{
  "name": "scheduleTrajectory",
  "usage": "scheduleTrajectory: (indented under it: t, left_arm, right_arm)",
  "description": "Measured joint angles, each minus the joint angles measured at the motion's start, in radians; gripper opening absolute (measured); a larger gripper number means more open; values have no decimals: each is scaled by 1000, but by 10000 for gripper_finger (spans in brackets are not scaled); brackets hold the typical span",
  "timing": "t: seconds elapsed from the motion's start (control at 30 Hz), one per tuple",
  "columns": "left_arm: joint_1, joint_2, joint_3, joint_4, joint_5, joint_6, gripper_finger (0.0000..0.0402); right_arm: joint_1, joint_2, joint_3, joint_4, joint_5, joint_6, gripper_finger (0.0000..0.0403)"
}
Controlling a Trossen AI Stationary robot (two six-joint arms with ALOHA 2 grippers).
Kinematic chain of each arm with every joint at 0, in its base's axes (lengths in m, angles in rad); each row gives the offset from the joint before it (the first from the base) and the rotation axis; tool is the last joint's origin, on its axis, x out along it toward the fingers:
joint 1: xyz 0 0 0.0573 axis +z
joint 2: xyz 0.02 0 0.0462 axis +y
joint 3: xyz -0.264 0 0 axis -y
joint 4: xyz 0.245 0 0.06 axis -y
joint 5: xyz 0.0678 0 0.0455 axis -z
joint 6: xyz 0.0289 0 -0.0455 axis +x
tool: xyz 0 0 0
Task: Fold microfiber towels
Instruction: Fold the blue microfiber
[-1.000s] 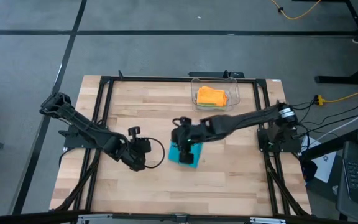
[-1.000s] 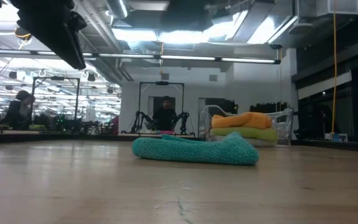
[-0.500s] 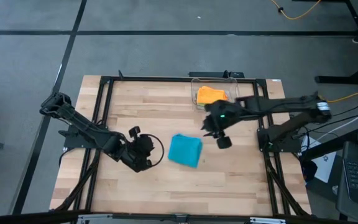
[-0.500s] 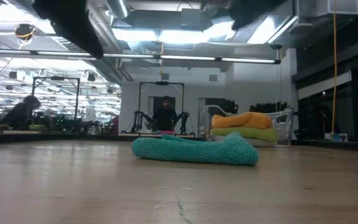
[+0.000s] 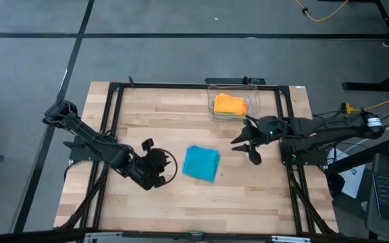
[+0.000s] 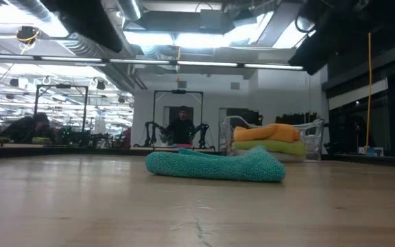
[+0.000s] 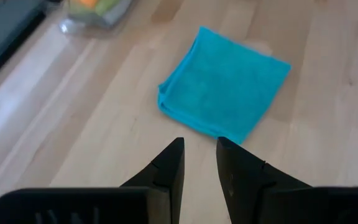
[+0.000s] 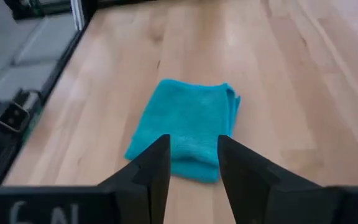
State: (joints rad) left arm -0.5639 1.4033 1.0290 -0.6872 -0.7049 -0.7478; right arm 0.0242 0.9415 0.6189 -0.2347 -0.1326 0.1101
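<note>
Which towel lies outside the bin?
The teal towel, folded alone on the table; the orange and green ones are stacked in the bin.

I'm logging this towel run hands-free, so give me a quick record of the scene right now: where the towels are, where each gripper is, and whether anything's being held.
teal towel: folded, lying flat mid-table, untouched
orange towel: folded, on top of the stack in the clear bin
green towel: folded, under the orange one in the bin
left gripper: above the table just left of the teal towel, fingers slightly apart, empty
right gripper: off to the right of the teal towel, near the bin, fingers apart, empty
</note>
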Motion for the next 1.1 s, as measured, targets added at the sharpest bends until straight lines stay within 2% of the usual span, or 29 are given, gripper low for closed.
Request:
scheduleTrajectory:
  t: [0.13, 0.43, 0.67, 1.1]
  left_arm:
    - [1, 0, 0, 66, -19, 76, 86]
    - [1, 1, 0, 143, -52, 181, 86]
    - [10, 1, 0, 173, -153, 234, 86]
    - [101, 54, 0, 195, -167, 234, 86]
  right_arm:
    - [-4, -47, -58, 60, 3, 61, 135]
    - [-10, -88, 55, 77, 33, -59, 135]
    - [-10, -84, 68, 74, 34, -141, 135]
    - [-10, -55, 68, 128, 34, 147, 135]
